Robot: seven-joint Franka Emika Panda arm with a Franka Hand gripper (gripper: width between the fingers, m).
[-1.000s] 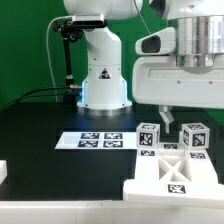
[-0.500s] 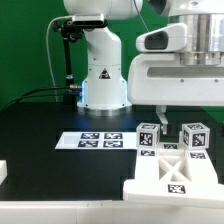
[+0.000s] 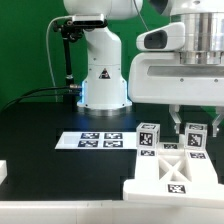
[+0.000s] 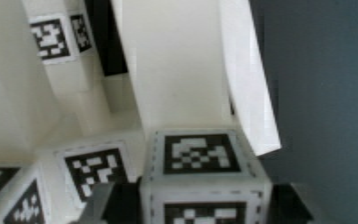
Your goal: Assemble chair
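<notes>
- The chair appeared as a set of white, blocky plastic parts with small black-and-white square tags, partly joined and resting on the black surface toward the exterior view's right.
- Its largest part was a wide, flat slotted panel lying low on the surface, with an X-shaped cut-out pattern on its upper face and one tag facing the camera.
- Two square white posts rose from the far side of that panel, both upright with their long axes vertical: the nearer-left post stood free, while the other post sat further to the exterior view's right.
- Each post carried a tag on its top face and another on its side.
- The robot's hand hung straight down over the right-hand post, its dark fingers flanking the post's top on both sides.
- In the wrist view the tagged post top sat between the two dark fingertips, which stood narrow and close to its sides; whether they actually pressed on it could not be told.
- The flat white marker board lay on the surface, just beside the chair parts on the exterior view's left.
- The white robot base stood behind, well apart from the chair.
</notes>
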